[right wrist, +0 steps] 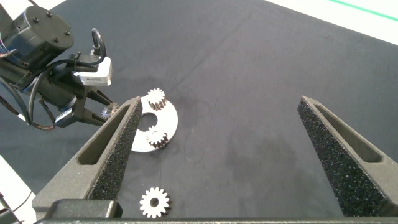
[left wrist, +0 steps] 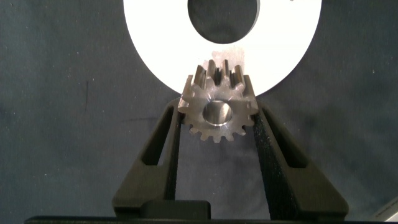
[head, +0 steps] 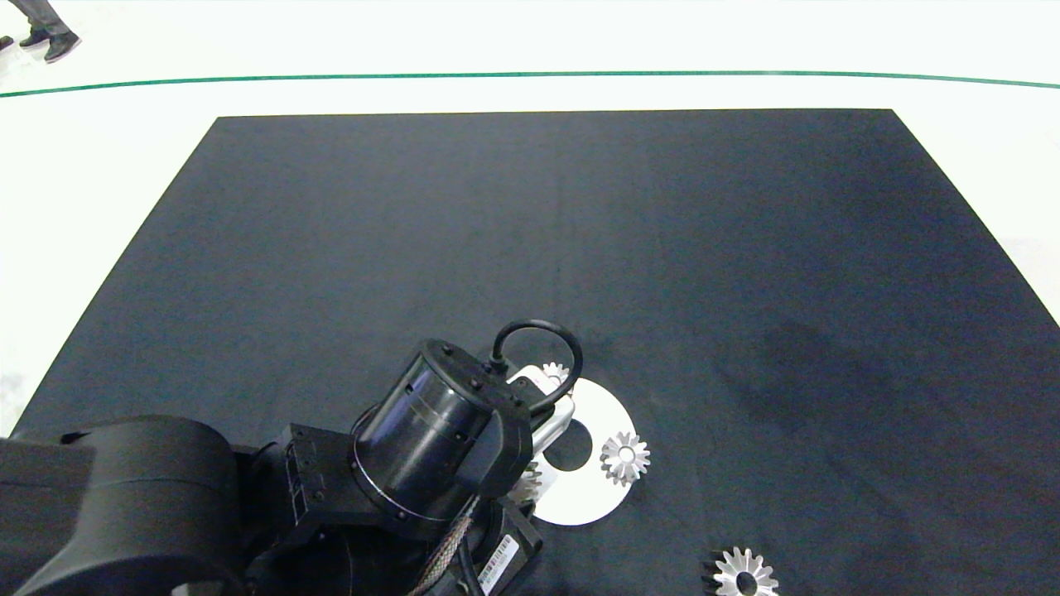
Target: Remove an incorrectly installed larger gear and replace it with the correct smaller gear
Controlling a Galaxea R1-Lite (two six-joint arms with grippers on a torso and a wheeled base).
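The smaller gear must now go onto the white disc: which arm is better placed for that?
Left. The left gripper holds the smaller gear at the white disc; the right gripper hangs open, away.

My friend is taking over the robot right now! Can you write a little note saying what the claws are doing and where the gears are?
Left claw: shut on the smaller gear, at the edge of the white disc.
Right claw: open, empty, raised above the mat.
The larger gear lies on the black mat, off the disc, so removal looks done.
Two other small gears sit on the disc.
Left: seat the smaller gear, then let go.
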